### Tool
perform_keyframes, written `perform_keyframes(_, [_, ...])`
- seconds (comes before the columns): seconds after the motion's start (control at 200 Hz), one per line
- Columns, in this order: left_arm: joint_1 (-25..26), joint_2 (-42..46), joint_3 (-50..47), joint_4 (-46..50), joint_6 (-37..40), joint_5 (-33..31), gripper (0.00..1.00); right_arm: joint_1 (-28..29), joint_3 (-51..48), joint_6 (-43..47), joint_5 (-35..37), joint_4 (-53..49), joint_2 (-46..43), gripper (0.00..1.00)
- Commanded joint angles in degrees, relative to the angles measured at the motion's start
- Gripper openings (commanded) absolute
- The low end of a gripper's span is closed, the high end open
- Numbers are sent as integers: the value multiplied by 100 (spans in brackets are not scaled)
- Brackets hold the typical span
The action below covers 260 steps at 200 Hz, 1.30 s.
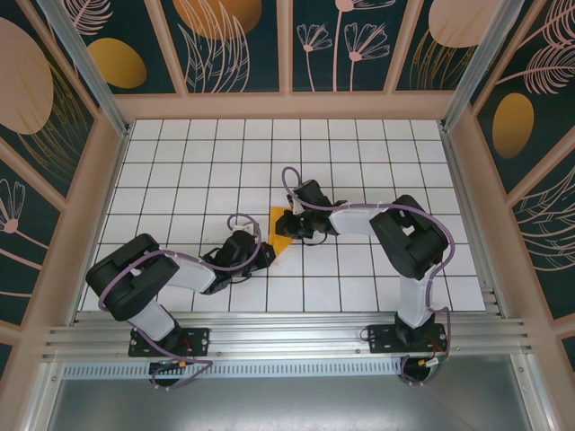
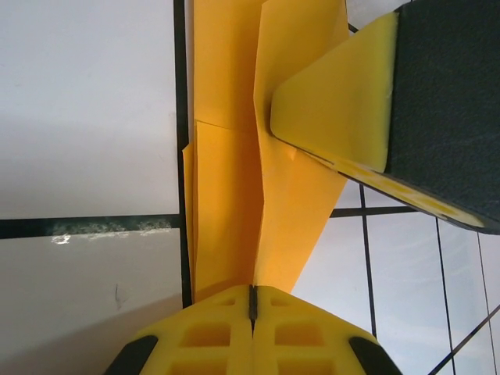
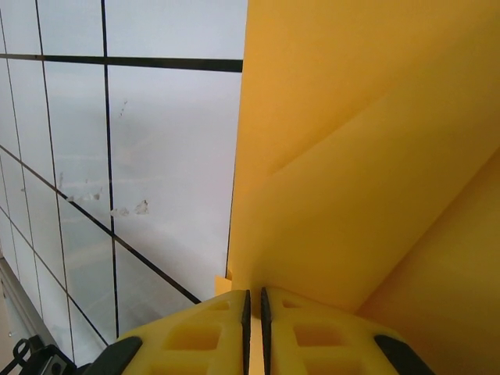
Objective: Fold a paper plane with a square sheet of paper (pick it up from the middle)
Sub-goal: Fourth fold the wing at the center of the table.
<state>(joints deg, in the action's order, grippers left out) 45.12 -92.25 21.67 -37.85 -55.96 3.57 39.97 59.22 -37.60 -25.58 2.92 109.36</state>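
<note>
Arms hide most of the paper (image 1: 280,237) from above. Close up, left gripper (image 2: 251,301) pinches its folded end; right gripper (image 3: 253,303) closed, hold unclear.

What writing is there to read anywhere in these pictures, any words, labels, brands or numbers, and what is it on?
None: no word, number, brand or sign can be read on the paper, the table, the walls or the arms. The small parts by the arm bases are too small to tell.
</note>
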Motion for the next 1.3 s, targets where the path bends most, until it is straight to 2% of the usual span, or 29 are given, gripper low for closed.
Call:
perform_keyframes(0.0, [-56,-164,-138,603,-55,-159,0,6,-8,-1,217,8,-388,16])
perform_keyframes(0.15, [-328,-249,-405,-114,-308,354,0,-52,-279,-11,354,161,-716,18])
perform_keyframes(0.35, [-558,-276,-366,-304,-263,1023,0,-59,-404,61,32,342,-757,19])
perform_keyframes(0.48, [-778,-311,-561,-782,-579,1313,0,-26,-419,60,-78,411,-681,18])
perform_keyframes(0.701, [-953,-381,-649,-1026,-866,1535,0,2,-451,69,-316,574,-647,19])
perform_keyframes(1.021, [-1147,-558,-949,-1910,-1474,1778,0,45,-164,139,-712,617,-246,19])
perform_keyframes(1.296, [-1157,-762,-998,-1991,-1644,1778,0,102,129,97,-812,637,21,20])
